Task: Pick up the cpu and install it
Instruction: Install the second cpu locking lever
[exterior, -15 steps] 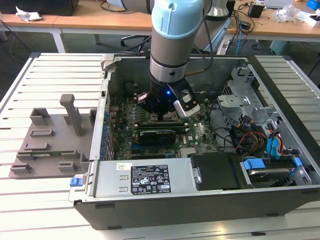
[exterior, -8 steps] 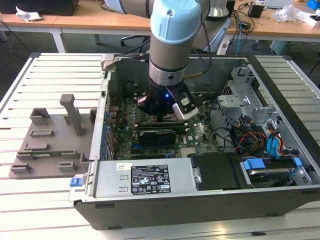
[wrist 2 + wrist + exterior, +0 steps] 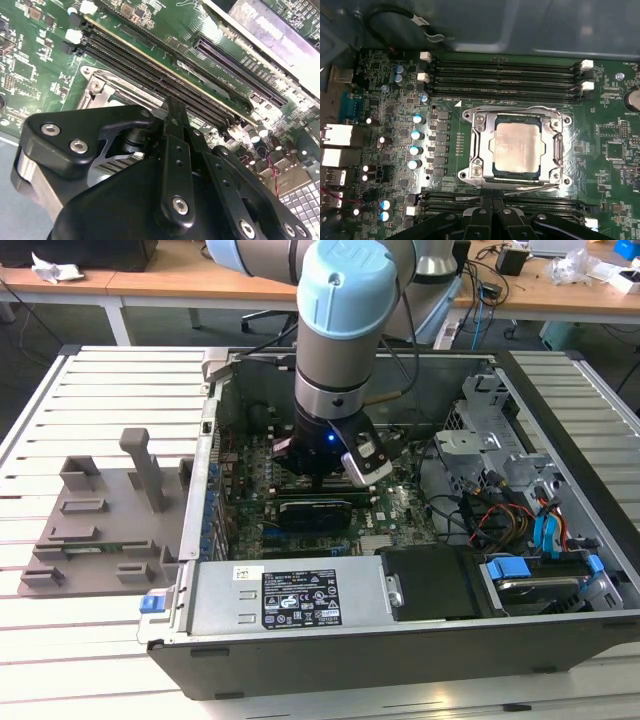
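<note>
In the first wrist view the cpu (image 3: 516,150), a flat square chip with a silvery top, lies inside the metal socket frame (image 3: 479,142) on the green motherboard (image 3: 390,100). My gripper (image 3: 492,201) hovers just beside the socket, over the memory slots, with its black fingers pressed together and nothing between them. The second wrist view shows the gripper (image 3: 176,107) from behind, its tip over the long black slots, with a corner of the socket frame (image 3: 97,87) beside it. In the exterior view the gripper (image 3: 318,480) reaches down into the open computer case (image 3: 300,600).
A grey plastic tray (image 3: 100,530) with slots and an upright post lies on the slatted table at the exterior view's left. Inside the case, drive cages and coloured cables (image 3: 520,510) fill the exterior view's right. Capacitors (image 3: 416,135) and memory slots (image 3: 505,75) flank the socket.
</note>
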